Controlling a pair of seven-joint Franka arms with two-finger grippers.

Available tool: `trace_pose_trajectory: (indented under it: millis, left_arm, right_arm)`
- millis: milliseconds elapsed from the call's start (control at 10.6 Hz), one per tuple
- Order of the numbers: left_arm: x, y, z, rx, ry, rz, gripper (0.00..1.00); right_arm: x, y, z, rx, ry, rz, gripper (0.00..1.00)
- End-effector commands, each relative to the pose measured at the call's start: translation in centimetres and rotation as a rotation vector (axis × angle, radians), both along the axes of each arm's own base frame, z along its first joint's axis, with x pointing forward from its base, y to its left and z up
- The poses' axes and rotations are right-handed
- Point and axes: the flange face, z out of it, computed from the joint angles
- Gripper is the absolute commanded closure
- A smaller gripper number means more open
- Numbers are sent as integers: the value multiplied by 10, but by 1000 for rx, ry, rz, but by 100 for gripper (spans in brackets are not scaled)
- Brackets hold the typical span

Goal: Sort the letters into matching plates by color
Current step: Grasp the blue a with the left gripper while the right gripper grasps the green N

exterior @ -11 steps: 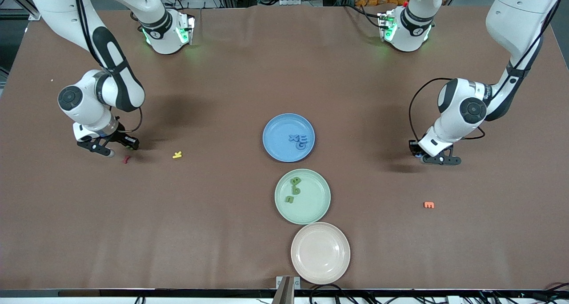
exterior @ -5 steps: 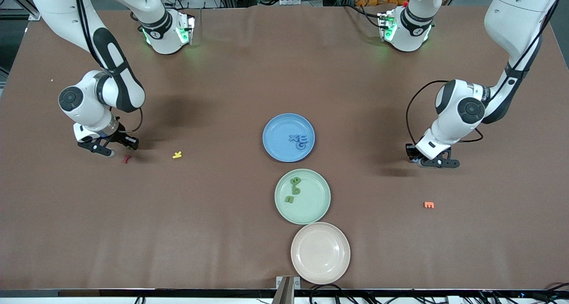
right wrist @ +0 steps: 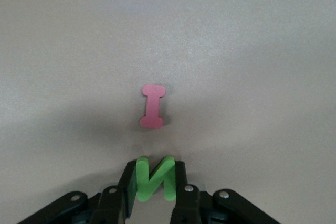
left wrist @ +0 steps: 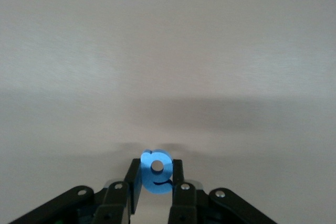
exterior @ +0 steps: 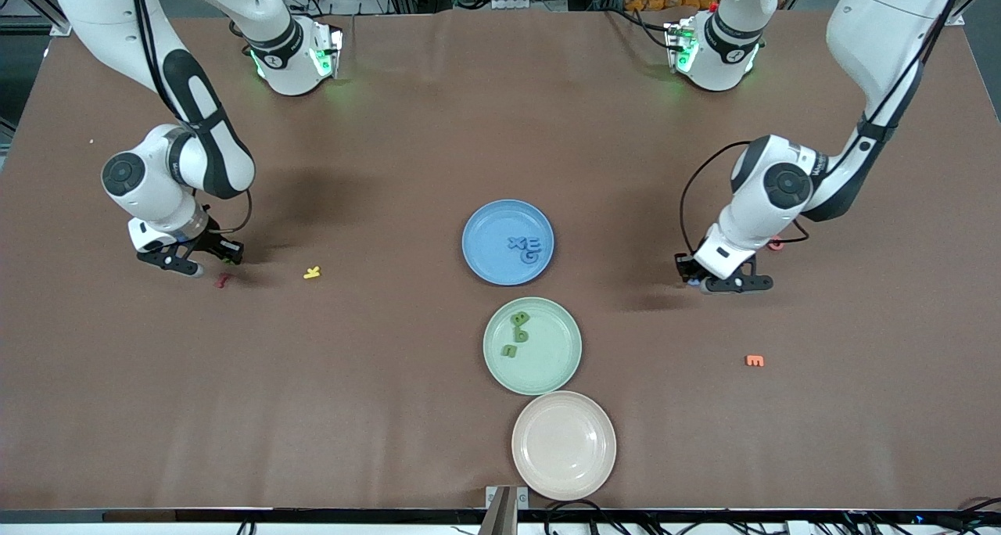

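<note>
1. Brown matte counter [exterior: 375, 378] carries three round shallow plates in a line at mid-counter: blue plate [exterior: 485, 265], mint green plate [exterior: 551, 367], beige-pink plate [exterior: 564, 446] nearest the camera.
2. Left hand [left wrist: 156, 192] is clamped on a flat blue letter [left wrist: 156, 171], held upright over bare counter toward the left arm's end.
3. Right hand [right wrist: 155, 195] grips a flat green letter [right wrist: 155, 178] edge-on, upright, over a red letter [right wrist: 152, 106] lying flat.
4. Three blue letters [exterior: 525, 247] lie in the blue plate, three green letters [exterior: 517, 333] in the green one.

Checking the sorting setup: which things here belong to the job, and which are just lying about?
Job:
blue plate, three blue letters in it
green plate, three green letters in it
blue letter in left pincer
green letter in right pincer

Lying about:
beige plate
yellow letter
red letter
orange letter
</note>
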Motion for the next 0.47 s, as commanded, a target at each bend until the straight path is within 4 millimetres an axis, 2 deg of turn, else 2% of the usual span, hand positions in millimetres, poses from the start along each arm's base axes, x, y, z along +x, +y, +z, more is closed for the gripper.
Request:
trace_pose_trajectory:
  millis: [0, 376]
  left_arm:
    - [-11, -51, 7, 4, 14, 60, 100]
    - [-39, -149, 21, -9, 23, 123, 100]
  right_arm:
    - [9, 7, 9, 22, -13, 21, 100]
    - [36, 17, 39, 85, 23, 29, 100]
